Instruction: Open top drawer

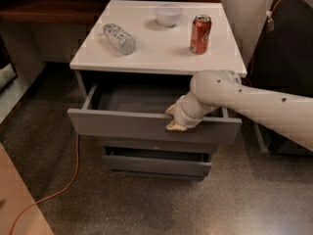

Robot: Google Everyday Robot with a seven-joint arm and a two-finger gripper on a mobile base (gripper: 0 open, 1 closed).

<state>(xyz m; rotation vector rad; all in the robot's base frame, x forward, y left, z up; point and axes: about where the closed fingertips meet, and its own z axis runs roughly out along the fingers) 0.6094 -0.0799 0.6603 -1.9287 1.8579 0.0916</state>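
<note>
The top drawer [122, 127] is a wide matte grey drawer with a plain flat front. It stands pulled out from under the white top of the cabinet [156, 48], and its shallow grey box shows inside. My gripper [175, 119] hangs over the top edge of the drawer front, right of its middle, one finger in front of the panel and one behind. My white arm reaches in from the right. Two smaller grey drawers [156, 163] sit below, the bottom one slightly open.
On the white top lie a clear plastic bottle [119, 38] on its side, a white bowl [168, 14] and a red soda can [200, 34]. An orange cable [63, 185] runs over the speckled floor at left. A dark unit [288, 58] stands at right.
</note>
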